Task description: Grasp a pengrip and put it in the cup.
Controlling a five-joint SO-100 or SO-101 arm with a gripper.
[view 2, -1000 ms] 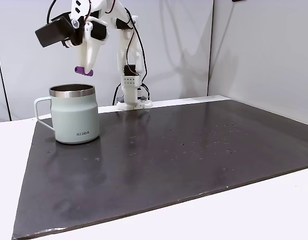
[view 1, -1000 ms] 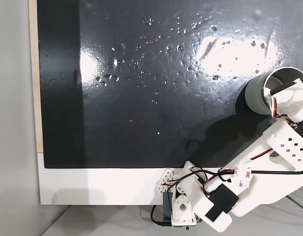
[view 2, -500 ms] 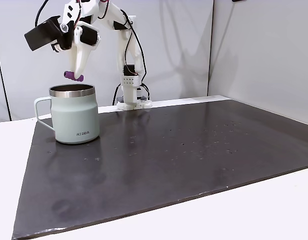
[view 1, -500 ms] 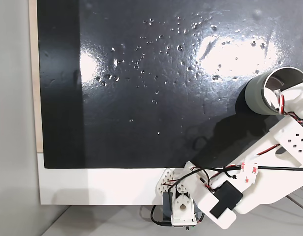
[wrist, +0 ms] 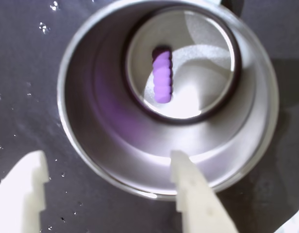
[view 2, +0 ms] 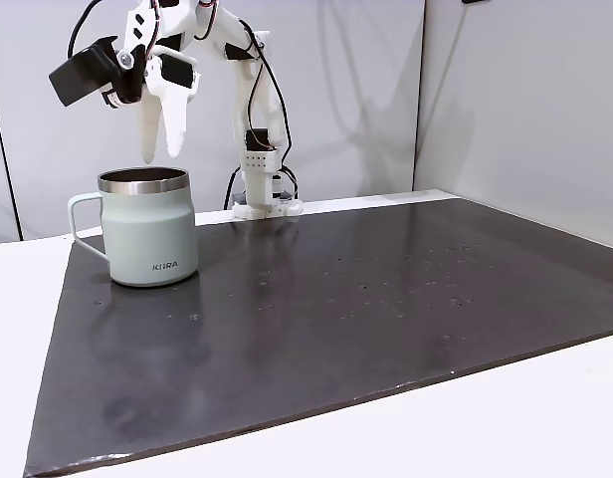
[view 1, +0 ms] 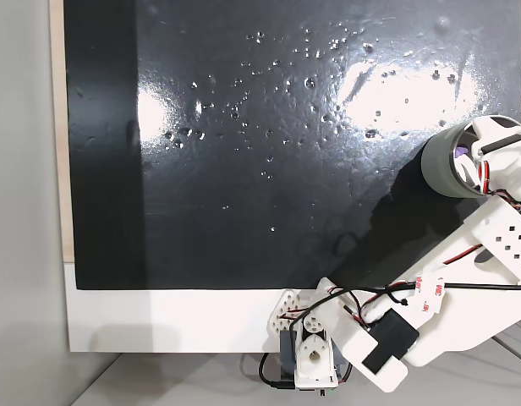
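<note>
Item: pengrip (wrist: 162,76), light purple, ribbed, lying on the shiny steel floor of the cup (wrist: 96,160); deposit judged complete. Item: gripper (view 2: 160,157), fingers spread and holding nothing, poised just above the cup's rim (view 2: 142,181). In the wrist view, one finger (wrist: 195,194) overlaps the rim and the other (wrist: 23,191) sits outside it. You should lift straight up before swinging away, so no fingertip catches the rim or tips the cup. Surroundings: black mat (view 2: 386,299), speckled with droplets, on a white table (view 2: 545,398); cup handle (view 2: 80,224) faces away from the arm base (view 2: 262,189).

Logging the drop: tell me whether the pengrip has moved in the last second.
Yes. It left the claw above the cup and now lies on the cup's floor: pengrip.
</note>
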